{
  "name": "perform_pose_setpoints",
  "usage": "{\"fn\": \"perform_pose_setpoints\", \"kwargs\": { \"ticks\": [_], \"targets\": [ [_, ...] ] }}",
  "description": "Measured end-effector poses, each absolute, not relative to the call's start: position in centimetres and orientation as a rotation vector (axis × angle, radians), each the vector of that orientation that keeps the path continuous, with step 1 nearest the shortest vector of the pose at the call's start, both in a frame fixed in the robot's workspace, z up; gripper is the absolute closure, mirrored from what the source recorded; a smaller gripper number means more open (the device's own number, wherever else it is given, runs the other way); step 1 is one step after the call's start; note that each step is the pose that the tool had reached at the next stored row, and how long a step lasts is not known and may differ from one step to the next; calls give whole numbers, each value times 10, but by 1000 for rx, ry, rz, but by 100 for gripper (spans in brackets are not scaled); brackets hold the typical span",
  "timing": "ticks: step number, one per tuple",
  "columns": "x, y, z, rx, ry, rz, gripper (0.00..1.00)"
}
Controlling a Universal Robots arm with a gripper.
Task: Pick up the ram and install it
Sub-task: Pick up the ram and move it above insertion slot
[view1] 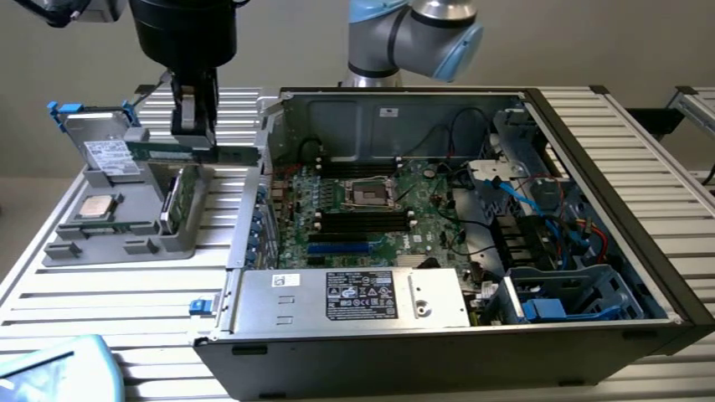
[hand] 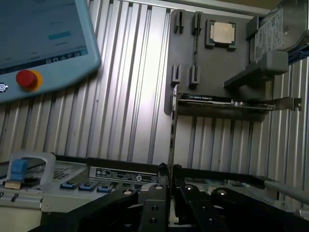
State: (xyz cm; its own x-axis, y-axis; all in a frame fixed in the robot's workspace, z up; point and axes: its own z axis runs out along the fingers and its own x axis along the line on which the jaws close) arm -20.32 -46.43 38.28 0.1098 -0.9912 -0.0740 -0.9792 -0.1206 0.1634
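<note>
One ram (view1: 240, 155) (hand: 172, 125) is clamped in the gripper (view1: 192, 142) (hand: 170, 181). The jaws are drawn in close, one finger (hand: 155, 203) pressing on each flat face of the board. You can confirm the grip in the wrist view, where the stick shows edge-on as a thin line rising from between the fingers.

In the exterior view the ram hangs level, off any surface, over the side of the grey tray (view1: 67, 249) (hand: 203, 63) nearer the case. One end reaches close to the computer case (view1: 625, 193) wall.

On the tray you have:
- a square silver CPU chip (view1: 99, 206) (hand: 222, 33) lying flat in its pocket
- an expansion card (view1: 179, 199) (hand: 227, 101) standing on edge in a slot
- a hard drive (view1: 106, 152) (hand: 275, 29) propped at the tray's far end

The case lies open on its side just beside the tray, at the exterior view's right. Its motherboard (view1: 419, 222) faces up, with black memory slots (view1: 360, 167) on it. The power supply (view1: 347, 297) sits along the near edge.

Tray and case both rest on the ribbed aluminium table (view1: 112, 293) (hand: 125, 96). A teach pendant (view1: 50, 368) (hand: 43, 43) lies at the table's near corner, at the exterior view's left.
</note>
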Motion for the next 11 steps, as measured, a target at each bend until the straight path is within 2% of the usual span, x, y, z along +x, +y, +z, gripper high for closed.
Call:
{"fn": "perform_pose_setpoints", "kwargs": {
  "ticks": [11],
  "targets": [
    [-158, -465, 388, 2276, -2024, -269, 86]
  ]
}}
